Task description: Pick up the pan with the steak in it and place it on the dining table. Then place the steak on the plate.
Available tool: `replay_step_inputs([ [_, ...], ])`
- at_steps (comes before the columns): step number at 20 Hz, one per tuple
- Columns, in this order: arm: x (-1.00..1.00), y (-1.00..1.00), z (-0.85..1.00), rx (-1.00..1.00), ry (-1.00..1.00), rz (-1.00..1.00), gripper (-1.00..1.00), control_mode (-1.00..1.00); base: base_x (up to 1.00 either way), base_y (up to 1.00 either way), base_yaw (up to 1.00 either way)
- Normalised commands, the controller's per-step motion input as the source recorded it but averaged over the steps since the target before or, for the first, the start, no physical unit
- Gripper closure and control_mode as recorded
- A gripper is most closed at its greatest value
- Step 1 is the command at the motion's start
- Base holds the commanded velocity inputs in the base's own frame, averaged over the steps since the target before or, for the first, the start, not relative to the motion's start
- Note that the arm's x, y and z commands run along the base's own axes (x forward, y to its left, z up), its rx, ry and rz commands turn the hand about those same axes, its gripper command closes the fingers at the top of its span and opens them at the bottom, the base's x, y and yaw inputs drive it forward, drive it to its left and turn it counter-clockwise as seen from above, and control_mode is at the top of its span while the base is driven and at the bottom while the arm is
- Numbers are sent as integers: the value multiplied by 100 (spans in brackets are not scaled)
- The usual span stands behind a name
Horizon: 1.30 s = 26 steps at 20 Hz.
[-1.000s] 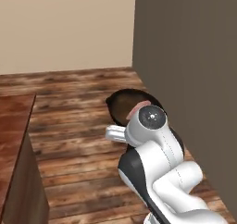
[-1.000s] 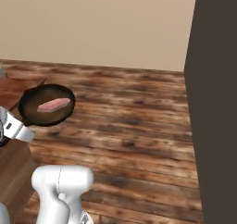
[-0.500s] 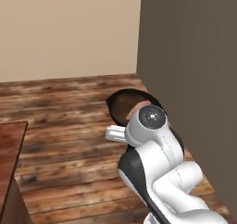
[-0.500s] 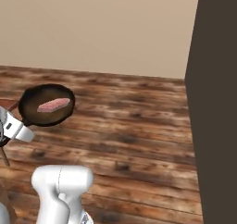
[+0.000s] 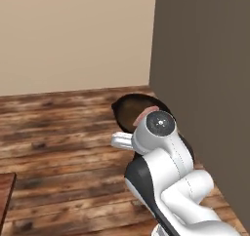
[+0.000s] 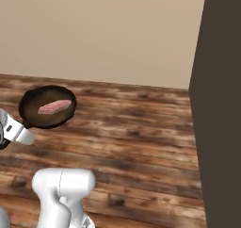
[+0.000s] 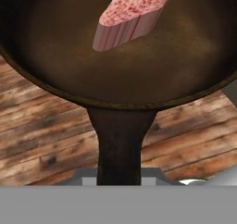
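Observation:
The pan [image 6: 33,110] is a dark round skillet held level above the wooden floor, with the pinkish-red steak [image 6: 55,106] lying in it. My gripper [image 6: 22,127] is shut on the pan's short black handle [image 7: 121,144] at the left edge of the right base view. In the hand view the pan [image 7: 69,65] sits close with the steak [image 7: 132,15] at the top. From the left base view the pan [image 5: 128,110] and a sliver of steak [image 5: 146,113] peek out behind my arm. The plate is out of view.
A tall dark wall panel [image 5: 205,84] [image 6: 221,104] stands close on the right. A beige wall [image 6: 103,29] closes the far side. Wooden plank floor [image 6: 141,137] lies below. A reddish-brown wooden corner [image 5: 5,196] shows at lower left; I cannot tell whether it is the dining table.
The whole picture has shifted, so the base has moved: the reddish-brown surface has slid off to the lower left and the dark panel has moved slightly right. The pan stays in my grip with the steak unmoved.

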Motion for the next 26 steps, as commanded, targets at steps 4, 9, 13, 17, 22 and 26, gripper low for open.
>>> replay_step_inputs([
  [4, 0, 0, 0, 0, 0, 0, 100, 100, 100, -4, 0],
  [9, 0, 0, 0, 0, 0, 0, 100, 100, 100, -9, 0],
  [13, 0, 0, 0, 0, 0, 0, 100, 100, 100, -11, 0],
  [17, 0, 0, 0, 0, 0, 0, 100, 100, 100, -8, 0],
  [22, 0, 0, 0, 0, 0, 0, 100, 100, 100, -4, 0],
  [26, 0, 0, 0, 0, 0, 0, 100, 100, 99, -3, 0],
])
